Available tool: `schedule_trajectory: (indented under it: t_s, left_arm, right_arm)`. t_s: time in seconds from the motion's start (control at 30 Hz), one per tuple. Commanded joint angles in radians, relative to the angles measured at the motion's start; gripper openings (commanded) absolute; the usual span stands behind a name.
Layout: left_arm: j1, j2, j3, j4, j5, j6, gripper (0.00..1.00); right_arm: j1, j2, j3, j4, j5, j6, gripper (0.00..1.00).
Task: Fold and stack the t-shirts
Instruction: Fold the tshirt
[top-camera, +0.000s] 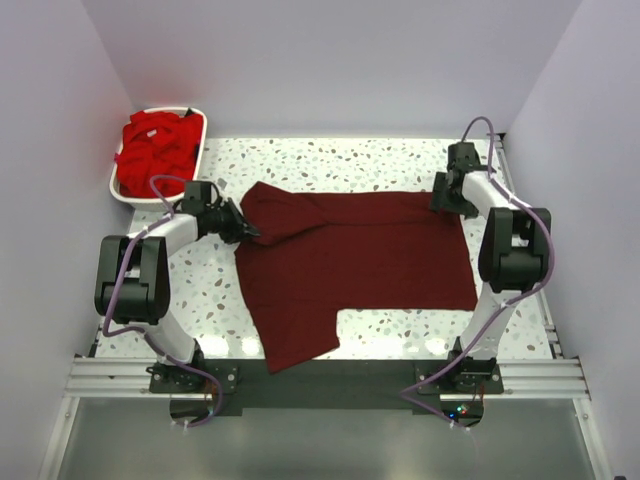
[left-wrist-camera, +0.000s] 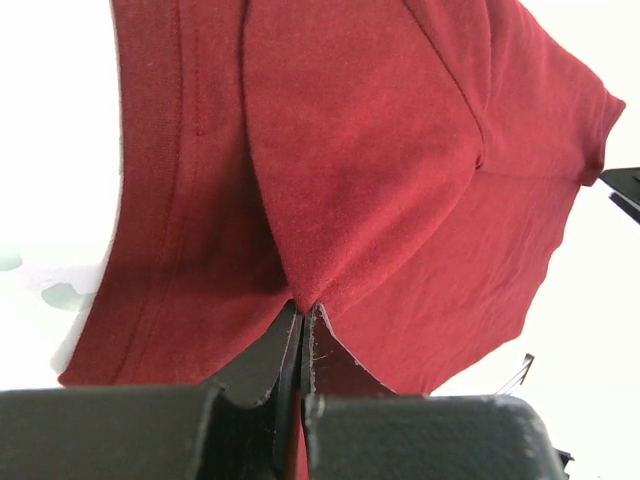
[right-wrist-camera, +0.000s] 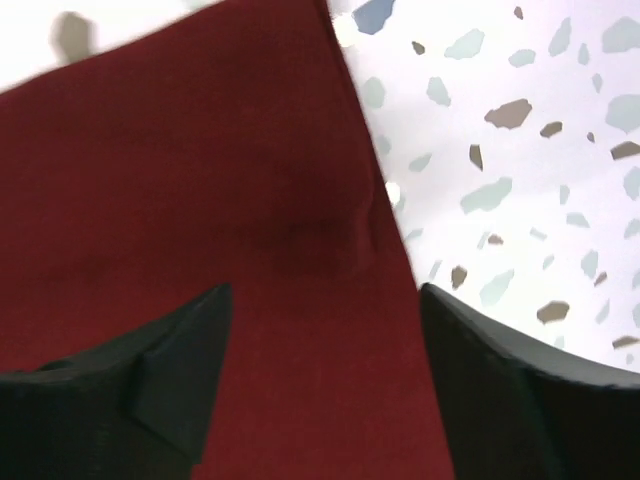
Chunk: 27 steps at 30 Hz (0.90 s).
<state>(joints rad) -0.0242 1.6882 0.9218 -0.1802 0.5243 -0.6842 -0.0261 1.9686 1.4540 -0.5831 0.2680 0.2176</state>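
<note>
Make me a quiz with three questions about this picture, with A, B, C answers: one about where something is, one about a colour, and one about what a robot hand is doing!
1. Where is the white basket?
A. At the far left corner of the table
B. At the far right corner
C. Between the two arm bases

2. What colour is the spread-out t-shirt?
A. Blue
B. Dark maroon
C. White

3. What is the left gripper doing?
A. Hanging open over bare table
B. Pinching the t-shirt, shut
C. Lifting the basket

Answers:
1 A: the top view shows it at the back left.
2 B: every view shows dark maroon cloth.
3 B: its wrist view shows the jaws closed on a fold of the cloth.
</note>
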Motion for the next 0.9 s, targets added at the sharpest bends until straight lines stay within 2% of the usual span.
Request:
schedule_trajectory:
  t_s: [0.0, 0.13, 0.23, 0.37, 0.5, 0.7, 0.87]
  left_arm:
    - [-0.010, -0.042, 0.066, 0.035, 0.022, 0.014, 0.00]
    - [-0.011, -0.033, 0.124, 0.028, 0.010, 0.009, 0.00]
    - [-0.011, -0.018, 0.175, 0.022, -0.001, 0.009, 0.00]
    - [-0.011, 0.008, 0.248, 0.045, -0.006, -0.017, 0.00]
    - [-0.014, 0.060, 0.325, 0.059, -0.009, -0.038, 0.00]
    - [-0.023, 0.189, 0.452, 0.061, -0.027, -0.043, 0.00]
    - [-0.025, 0.272, 0.517, 0.058, -0.035, -0.038, 0.00]
  right_arm:
    - [0.066, -0.166, -0.015, -0.004, -0.003, 0.005, 0.81]
    - [0.200, -0.235, -0.053, -0.001, -0.001, -0.024, 0.83]
    - [0.300, -0.272, -0.095, 0.035, -0.071, -0.046, 0.82]
    - [0.382, -0.310, -0.178, 0.168, -0.228, -0.043, 0.71]
    - [0.481, -0.318, -0.260, 0.334, -0.366, -0.020, 0.65]
    - [0.627, -0.212, -0.248, 0.528, -0.362, -0.044, 0.62]
    - [0.672, -0.075, -0.186, 0.621, -0.337, -0.044, 0.62]
